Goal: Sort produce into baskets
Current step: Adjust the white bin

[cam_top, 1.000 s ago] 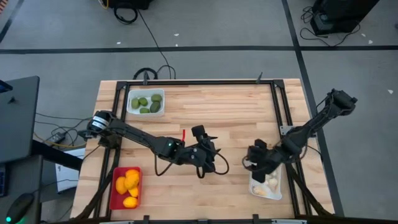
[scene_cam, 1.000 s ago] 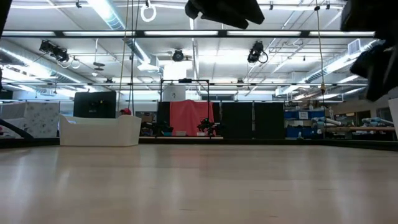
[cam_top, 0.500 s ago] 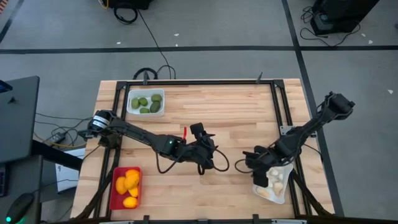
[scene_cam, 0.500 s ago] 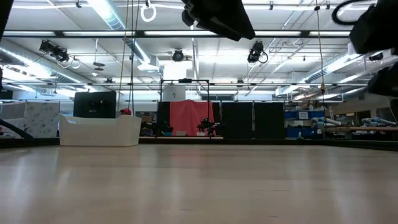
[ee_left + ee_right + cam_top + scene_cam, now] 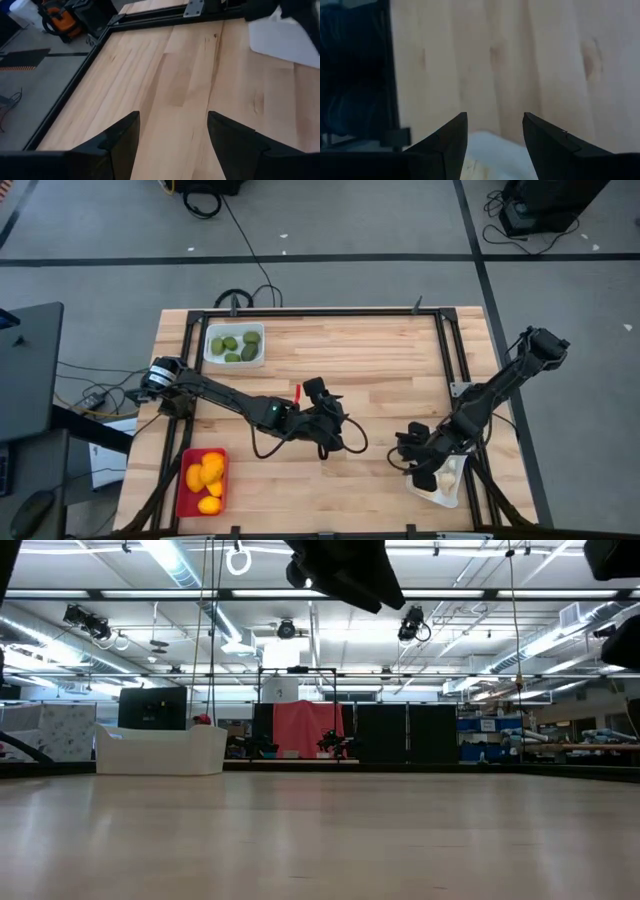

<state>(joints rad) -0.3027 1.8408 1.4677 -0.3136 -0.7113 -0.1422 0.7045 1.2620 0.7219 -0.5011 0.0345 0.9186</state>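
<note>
Tabletop [image 5: 380, 370]: wooden, framed in dark rail; no loose produce is seen on it.

Left hand [image 5: 335, 442]: held over the middle of the tabletop; fingers [image 5: 120, 137] are seen spread apart, nothing between them.

Right hand [image 5: 418, 462]: held at the near right corner, directly over a white basket; fingers [image 5: 452, 135] are parted, with nothing gripped.

White basket with garlic pieces [image 5: 449, 480]: lies partly beneath the right hand, at a slant; contents are largely hidden.

White basket with green fruits [image 5: 235, 345]: set well away from the left hand, at the far left corner.

Red basket with yellow-orange fruits [image 5: 202, 481]: set at the near left corner, apart from the left hand.

Progress: sorting is judged essentially complete, each kind being gathered in its own basket; at most, straightening of the slanted basket remains.
</note>
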